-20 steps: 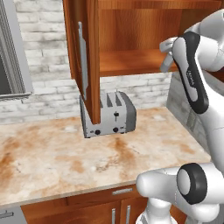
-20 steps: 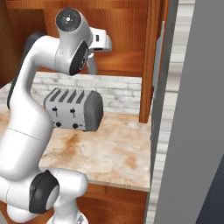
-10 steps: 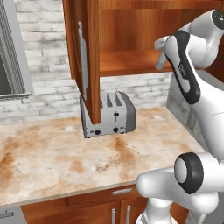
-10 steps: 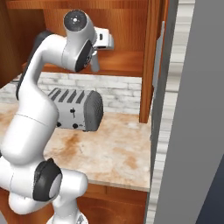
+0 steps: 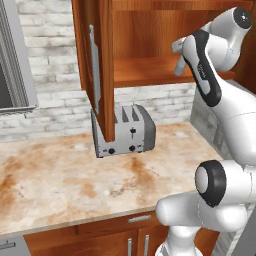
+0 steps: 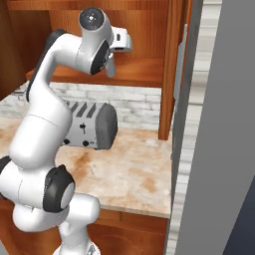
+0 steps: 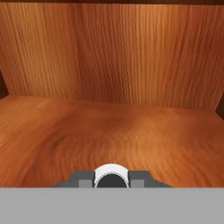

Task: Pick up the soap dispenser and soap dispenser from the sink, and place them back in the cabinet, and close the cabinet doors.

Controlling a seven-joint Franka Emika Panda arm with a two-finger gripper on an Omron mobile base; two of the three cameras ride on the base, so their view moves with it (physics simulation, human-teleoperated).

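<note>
Hand (image 7: pixel 112 178) closed on one soap dispenser (image 7: pixel 111 175), seen in the hand view as a white rounded top between two dark finger tips (image 7: pixel 81 179), low over the cabinet shelf (image 7: pixel 109 135). From the left base view the hand (image 5: pixel 180 65) sits at the front edge of the cabinet (image 5: pixel 150 45) opening, just above the shelf, with the slim pale bottle (image 5: pixel 178 65) hanging down from it; the right base view shows the same grip, bottle (image 6: pixel 110 64) pointing down in front of the shelf. Which of the two dispensers it is: slim and pale, top not readable.

Nearest: one marbled beige-and-rust surface (image 5: pixel 75 180), with wooden fronts and short silver handles (image 5: pixel 139 218) under its front edge. One silver four-slot toaster (image 5: pixel 127 132) stands on the surface against the white brick wall (image 5: pixel 55 75), below the cabinet.

Cabinet doors: two open, each seen edge-on. One door (image 5: pixel 97 65) hangs to the left of the opening in the left base view, long silver bar handle (image 5: pixel 93 70) on its face, lower end in front of the toaster. Second door (image 6: pixel 174 69) on the far side in the right base view, silver handle (image 6: pixel 182 60) showing.

Cabinet interior: one shelf, bare reddish wood, back wall (image 7: pixel 113 52) behind it.
</note>
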